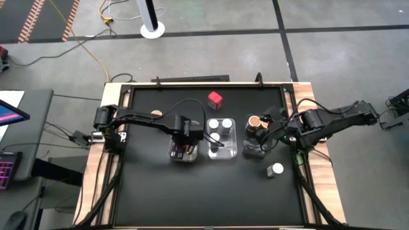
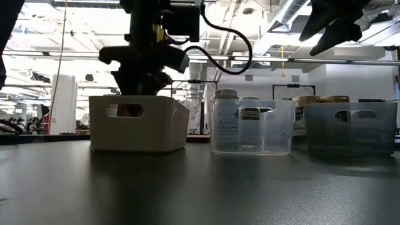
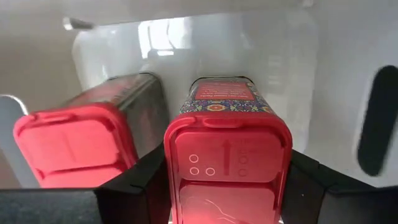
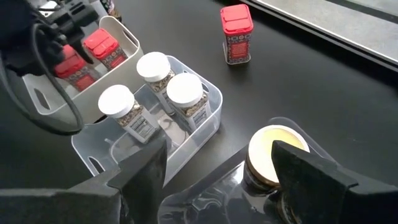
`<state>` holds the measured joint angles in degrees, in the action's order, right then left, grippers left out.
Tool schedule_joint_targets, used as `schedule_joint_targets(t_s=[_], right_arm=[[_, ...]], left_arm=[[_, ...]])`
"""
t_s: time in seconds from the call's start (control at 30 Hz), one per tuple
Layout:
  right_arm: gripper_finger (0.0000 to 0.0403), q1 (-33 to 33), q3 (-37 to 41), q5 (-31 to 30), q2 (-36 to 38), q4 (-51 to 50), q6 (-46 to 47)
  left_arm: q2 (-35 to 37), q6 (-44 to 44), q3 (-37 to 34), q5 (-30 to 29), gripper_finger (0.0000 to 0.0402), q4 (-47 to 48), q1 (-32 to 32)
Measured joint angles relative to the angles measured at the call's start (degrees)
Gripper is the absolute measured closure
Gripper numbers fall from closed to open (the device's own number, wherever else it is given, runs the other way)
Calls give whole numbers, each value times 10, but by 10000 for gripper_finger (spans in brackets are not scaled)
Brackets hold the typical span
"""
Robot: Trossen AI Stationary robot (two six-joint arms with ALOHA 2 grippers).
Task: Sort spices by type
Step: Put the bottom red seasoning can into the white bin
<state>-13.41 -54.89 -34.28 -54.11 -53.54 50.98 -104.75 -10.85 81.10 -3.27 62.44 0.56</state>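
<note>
A white tray stands left of centre and holds two red-lidded spice boxes. My left gripper reaches down into it, shut on one red box; the other red box stands beside it. A third red box stands alone toward the far edge. The middle clear tray holds three white-lidded jars. The right clear tray holds tan-lidded jars. My right gripper hangs open above that tray, holding nothing. My left gripper pinches the red box by two opposite sides just below its red lid, one finger on each side. The fingers come from above, pointing down. The box stands upright inside the white tray; whether its base rests on the tray floor is hidden.
A white-lidded jar stands on the table near the right edge, in front of the right tray. A tan-lidded jar stands on the table to the far left of the white tray. The near half of the black table is bare.
</note>
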Motion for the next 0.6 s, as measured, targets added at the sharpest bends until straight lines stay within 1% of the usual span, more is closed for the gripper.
schedule_joint_targets(t_s=[0.6], right_arm=[[88, 0, 0, 0, 0, 0, 2]], left_arm=[[0, -29, -1, -13, 192, -31, 23]])
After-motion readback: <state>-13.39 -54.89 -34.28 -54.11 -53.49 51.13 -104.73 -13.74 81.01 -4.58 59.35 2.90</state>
